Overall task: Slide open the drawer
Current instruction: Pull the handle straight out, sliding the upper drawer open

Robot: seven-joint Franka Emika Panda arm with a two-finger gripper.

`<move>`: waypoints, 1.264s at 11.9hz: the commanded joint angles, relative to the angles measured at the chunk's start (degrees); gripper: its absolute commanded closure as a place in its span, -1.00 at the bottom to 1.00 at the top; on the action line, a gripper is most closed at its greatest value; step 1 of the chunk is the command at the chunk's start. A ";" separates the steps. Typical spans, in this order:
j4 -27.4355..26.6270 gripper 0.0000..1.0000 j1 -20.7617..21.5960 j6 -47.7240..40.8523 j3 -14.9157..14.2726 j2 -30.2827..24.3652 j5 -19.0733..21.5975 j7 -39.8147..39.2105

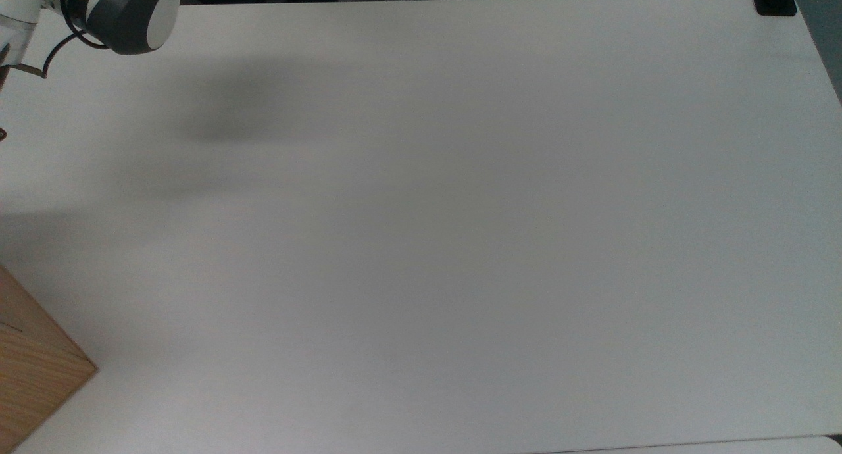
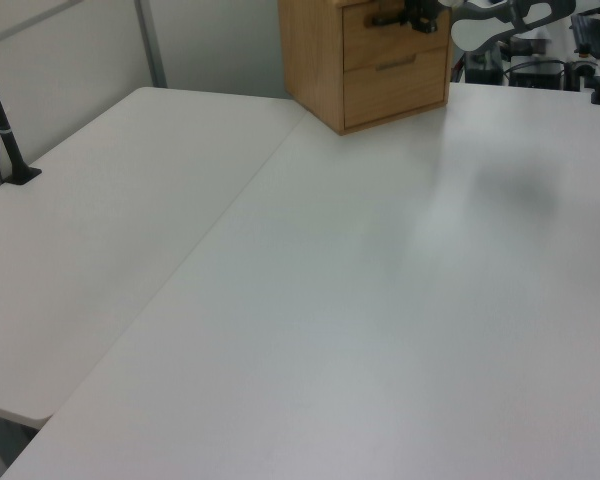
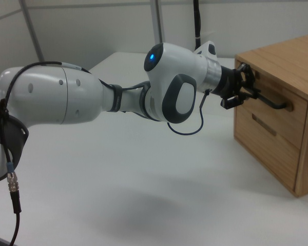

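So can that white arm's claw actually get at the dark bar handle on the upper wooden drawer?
Probably yes: the gripper is already at the dark bar handle of the upper drawer, with nothing between them. Whether it grips yet is unclear.
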 commanded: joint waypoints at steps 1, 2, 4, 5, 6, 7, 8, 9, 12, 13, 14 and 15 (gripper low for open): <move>-7.09 0.97 0.74 -0.30 0.92 -6.54 0.67 2.64; -10.34 0.97 0.57 -0.30 2.32 -9.01 0.75 2.91; -15.10 0.97 0.30 -0.74 3.91 -12.36 0.75 3.00; -17.03 0.97 -0.04 -2.31 5.66 -14.12 0.75 3.09; -18.97 0.96 -0.74 -6.15 7.15 -17.01 0.75 3.09; -19.77 0.96 -0.75 -10.19 7.78 -19.12 0.75 3.09; -19.78 0.96 -0.75 -17.89 8.57 -22.19 0.75 2.91; -19.69 0.96 -0.75 -25.63 9.71 -24.92 0.75 2.91; -19.52 0.95 -0.75 -41.56 12.43 -30.82 4.61 2.91; -19.51 0.95 -0.66 -44.14 12.62 -31.70 4.71 2.91; -19.51 0.94 -0.66 -46.51 12.88 -32.50 4.80 2.91; -19.51 0.93 -0.58 -48.97 13.23 -32.94 5.06 2.91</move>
